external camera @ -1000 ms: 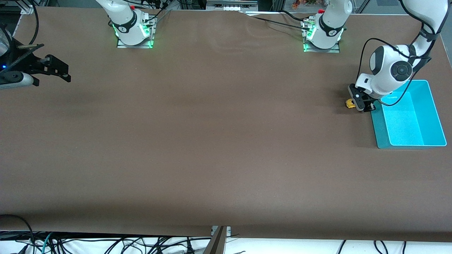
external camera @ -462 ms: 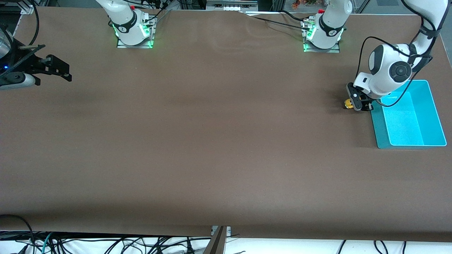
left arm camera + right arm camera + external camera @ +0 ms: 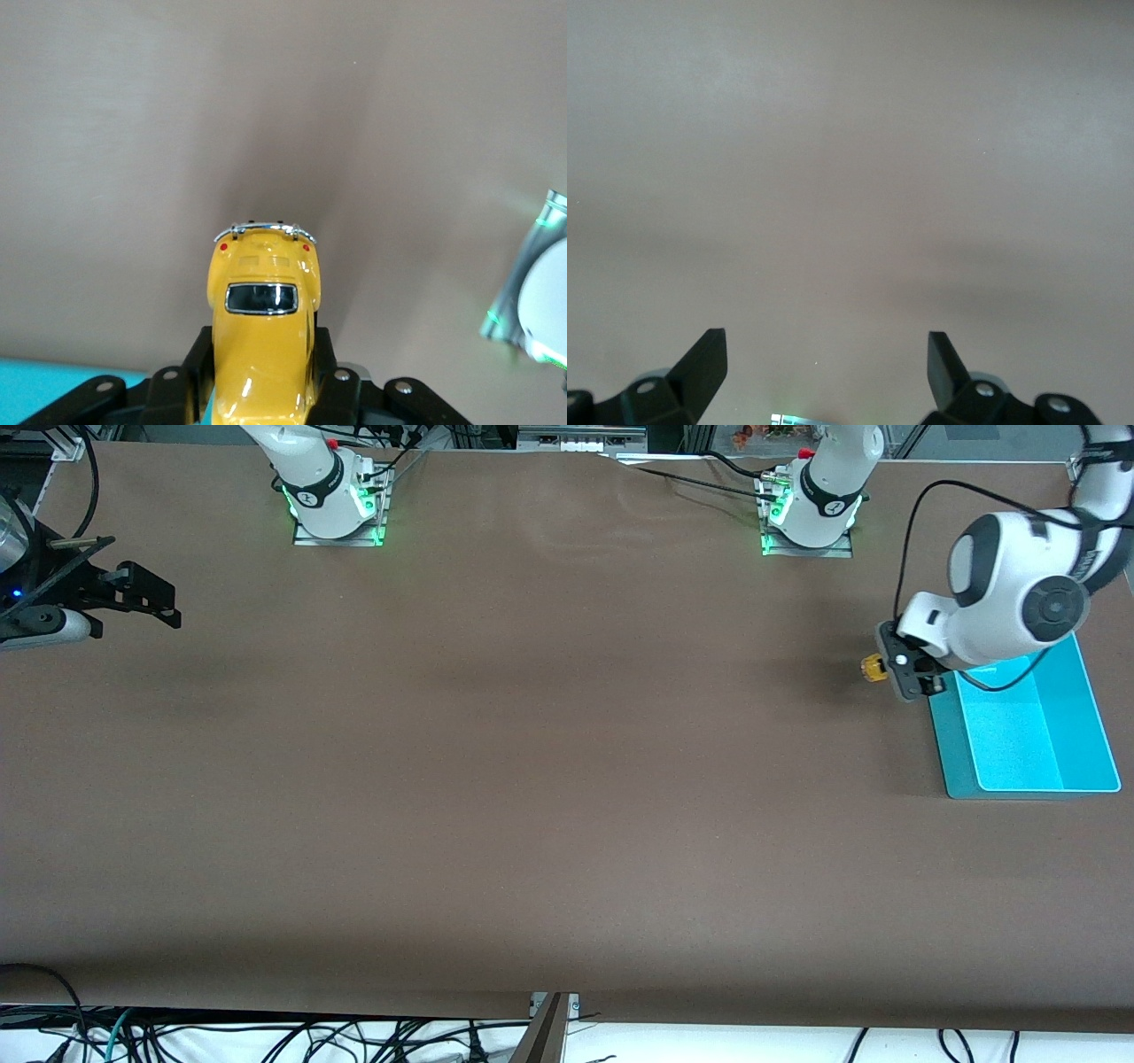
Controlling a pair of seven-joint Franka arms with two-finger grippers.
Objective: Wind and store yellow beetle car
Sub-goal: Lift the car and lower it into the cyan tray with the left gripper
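Gripping the yellow beetle car (image 3: 263,350) by its sides, our left tool (image 3: 905,670) holds it up over the brown desk (image 3: 532,779), just beside the turquoise bin (image 3: 952,762) at the left arm's end. Our right tool (image 3: 827,359) waits with fingers spread wide above bare desk at the right arm's end.

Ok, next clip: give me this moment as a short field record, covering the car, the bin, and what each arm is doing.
car: yellow beetle car, clamped in the left gripper, lifted off the table
bin: turquoise bin, nothing visible in it, at the left arm's end of the table
left gripper: shut on the car, over the table beside the bin's edge
right gripper: jaws open, holding nothing, waiting at the right arm's end
stage: car not yet in the bin
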